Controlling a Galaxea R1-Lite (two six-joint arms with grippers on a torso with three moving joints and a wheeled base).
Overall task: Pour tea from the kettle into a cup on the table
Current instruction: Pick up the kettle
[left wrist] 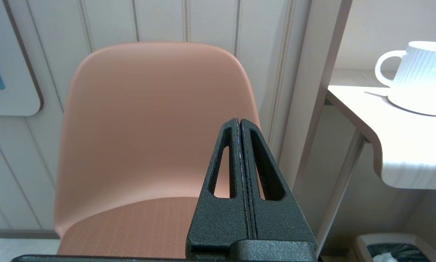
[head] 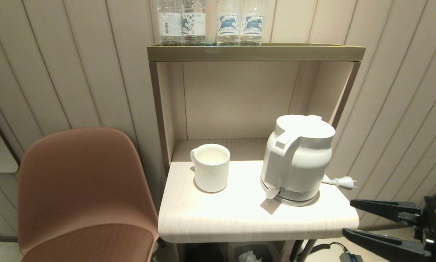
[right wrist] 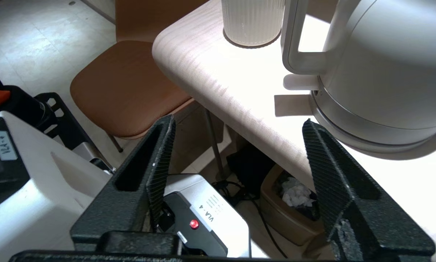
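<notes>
Two grippers: right gripper (head: 348, 220), fingers wide, lower right off table's front-right corner; left gripper (left wrist: 240, 122) closed, parked facing chair (left wrist: 152, 138).

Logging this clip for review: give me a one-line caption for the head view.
White electric kettle and ribbed white mug stand apart on the wood-grain table; open right pincer waits off its front-right corner.

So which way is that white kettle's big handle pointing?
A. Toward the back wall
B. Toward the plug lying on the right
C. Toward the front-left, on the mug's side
C: in the head view the electric kettle has its loop handle on the front-left, toward the ribbed mug, away from the plug.
</notes>
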